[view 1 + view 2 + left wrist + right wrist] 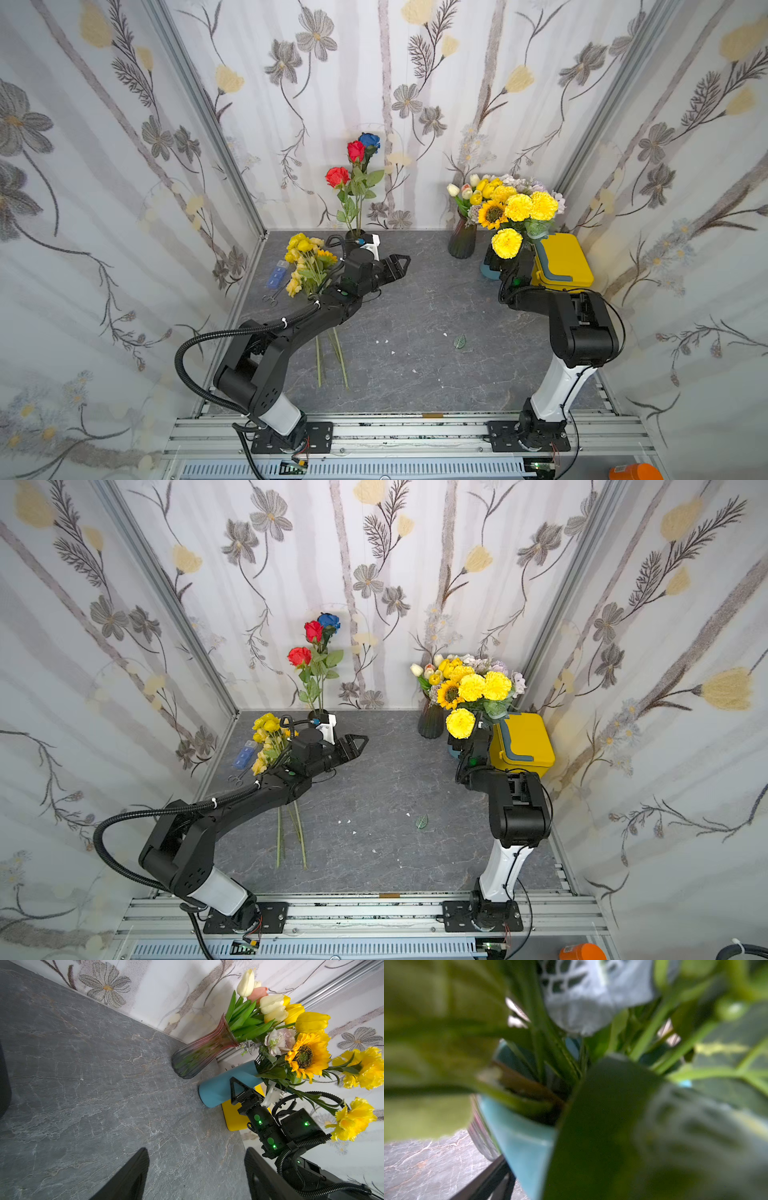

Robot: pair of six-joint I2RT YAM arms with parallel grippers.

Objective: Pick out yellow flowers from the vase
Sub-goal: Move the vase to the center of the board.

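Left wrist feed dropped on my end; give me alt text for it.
Open, empty left gripper over the grey table, facing a glass vase of tulips and a blue vase holding a sunflower and yellow carnations. The right gripper sits at the blue vase's mouth.

Vases: 3. The ribbed glass vase (462, 243) stands at the back wall, the blue vase (216, 1088) just beside it on its right, the black vase (355, 235) well left of it. In the black vase: 2 red roses (337, 176), 1 blue rose (369, 140). 1 standing sunflower (492, 214) above the ribbed vase's right side. 3 big yellow carnations (518, 207) right of it. The tulips (270, 1002) in it overlap, so approx 3 white, 3 yellow, 1 pink. 1 yellow box (565, 259) further right. 1 loose leaf (459, 341) in front of it. 1 heap of yellow flowers (305, 259) lying far left of it, w/ 1 blue pack (277, 272) & 1 pr scissors (270, 297) alongside. 2 arms (291, 328).
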